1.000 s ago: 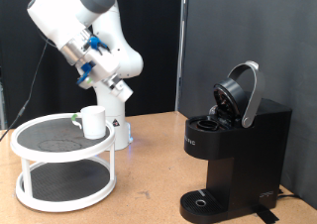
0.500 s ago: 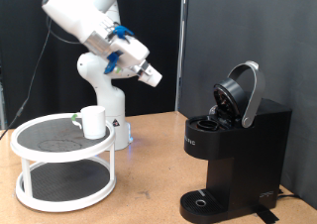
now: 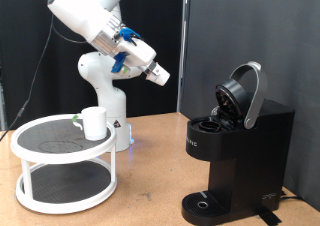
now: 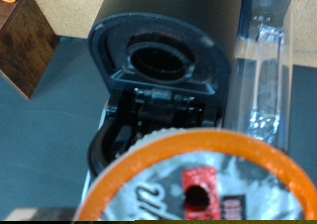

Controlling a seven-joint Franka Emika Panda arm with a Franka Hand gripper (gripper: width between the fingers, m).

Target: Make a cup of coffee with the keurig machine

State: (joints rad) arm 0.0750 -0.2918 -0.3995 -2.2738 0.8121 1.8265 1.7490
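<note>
The black keurig machine [image 3: 236,156] stands at the exterior view's right with its rounded lid [image 3: 246,92] raised. My gripper [image 3: 160,76] hangs high in the air to the left of the machine, pointing down towards it. In the wrist view a coffee pod [image 4: 208,179] with an orange rim and foil top fills the near edge, carried at the hand; the fingers are hidden by it. Beyond it the machine's open lid and pod chamber [image 4: 158,65] face the camera. The white cup [image 3: 94,122] stands on the top tier of a round shelf, far from the gripper.
The white two-tier round shelf [image 3: 40,181] stands at the exterior view's left, beside the robot's base [image 3: 118,126]. The machine's clear water tank [image 4: 263,75] sits at its side. A brown wooden block [image 4: 25,41] lies on the table near the machine.
The arm has swung up from above the shelf and to the right, and the gripper now reaches towards the open machine. The cup and the machine have not moved.
</note>
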